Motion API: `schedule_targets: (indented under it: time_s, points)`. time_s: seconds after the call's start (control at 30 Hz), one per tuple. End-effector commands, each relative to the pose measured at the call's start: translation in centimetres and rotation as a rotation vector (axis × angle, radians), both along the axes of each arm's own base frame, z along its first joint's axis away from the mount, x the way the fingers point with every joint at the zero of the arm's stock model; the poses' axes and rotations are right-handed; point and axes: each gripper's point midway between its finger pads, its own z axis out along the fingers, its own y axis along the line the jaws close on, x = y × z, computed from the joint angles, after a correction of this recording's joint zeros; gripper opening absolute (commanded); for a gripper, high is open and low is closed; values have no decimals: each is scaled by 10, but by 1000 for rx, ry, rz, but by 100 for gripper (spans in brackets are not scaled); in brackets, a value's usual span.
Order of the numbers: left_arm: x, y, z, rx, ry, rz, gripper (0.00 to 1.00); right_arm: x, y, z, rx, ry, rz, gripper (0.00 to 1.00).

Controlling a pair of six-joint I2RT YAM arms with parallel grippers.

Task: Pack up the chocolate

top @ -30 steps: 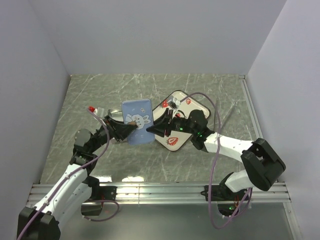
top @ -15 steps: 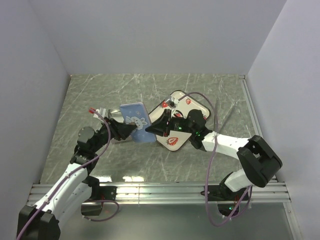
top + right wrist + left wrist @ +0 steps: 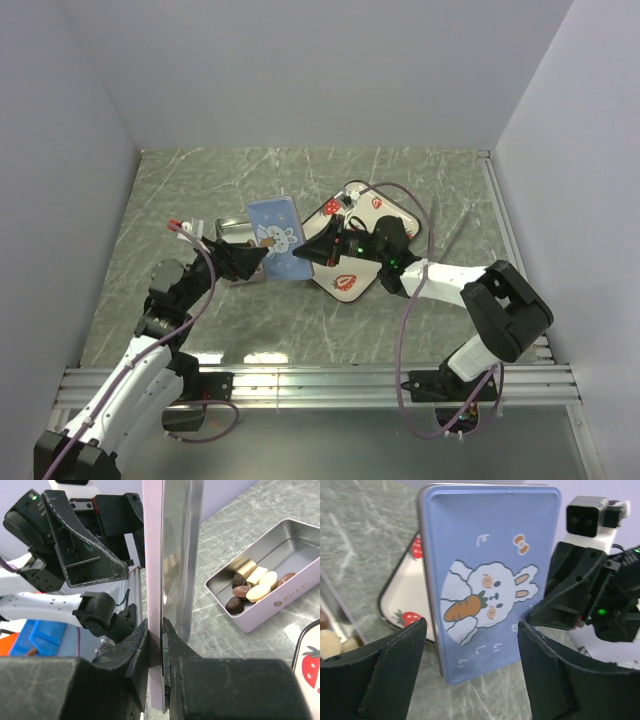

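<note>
The chocolate (image 3: 254, 583), several dark and cream pieces, lies in an open lilac tin (image 3: 280, 605); a few pieces show at the left edge of the left wrist view (image 3: 329, 641). My right gripper (image 3: 161, 635) is shut on the edge of the tin's blue rabbit lid (image 3: 490, 580) and holds it upright on its edge. In the top view the lid (image 3: 277, 235) stands between the two grippers. My left gripper (image 3: 470, 675) is open and empty, with its fingers either side of the lid's lower end, not touching it. The tin (image 3: 226, 234) is partly hidden behind my left gripper (image 3: 254, 259).
A white strawberry-print tray (image 3: 355, 275) lies under my right arm, right of the lid; its corner shows in the left wrist view (image 3: 402, 600). White walls close in the marbled table (image 3: 420, 180) on three sides.
The right gripper has closed on the edge of the blue lid. The left arm has drawn back a little to the left, its gripper now opened wide.
</note>
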Motion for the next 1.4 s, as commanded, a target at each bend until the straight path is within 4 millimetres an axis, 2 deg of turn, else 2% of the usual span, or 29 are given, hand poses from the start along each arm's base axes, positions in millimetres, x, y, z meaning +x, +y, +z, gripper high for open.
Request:
schedule_targets:
  time_s: [0.0, 0.2, 0.37, 0.43, 0.47, 0.53, 0.57, 0.63, 0.67, 0.73, 0.9, 1.23, 1.37]
  points:
    - [10, 16, 1, 38, -15, 105, 80, 9, 3, 37, 105, -54, -7, 17]
    - [29, 58, -25, 75, 72, 370, 85, 10, 8, 38, 142, 11, 17, 17]
    - [35, 76, -42, 77, 101, 479, 89, 16, 15, 33, 152, 58, 29, 17]
    - [37, 77, -51, 80, 116, 488, 91, 18, 17, 33, 155, 68, 31, 17]
    - [40, 79, -48, 68, 100, 495, 91, 20, 19, 29, 149, 79, 28, 17]
    - [43, 79, -57, 74, 121, 487, 92, 21, 23, 29, 143, 77, 25, 17]
    - [46, 83, -56, 63, 114, 497, 92, 22, 25, 26, 128, 89, 20, 17]
    - [48, 83, -67, 62, 140, 483, 92, 24, 33, 24, 109, 72, 12, 17]
    - [50, 90, -69, 58, 144, 500, 92, 26, 35, 19, 91, 89, 0, 17]
    - [50, 92, -70, 39, 140, 496, 92, 28, 39, 19, 89, 90, 1, 17]
    - [52, 102, -75, 25, 149, 519, 92, 39, 47, 4, 58, 130, -9, 17]
    - [52, 103, -78, 4, 151, 500, 93, 60, 65, -26, 2, 201, -32, 17]
    - [53, 101, -77, 2, 147, 489, 93, 64, 71, -31, 6, 219, -20, 17]
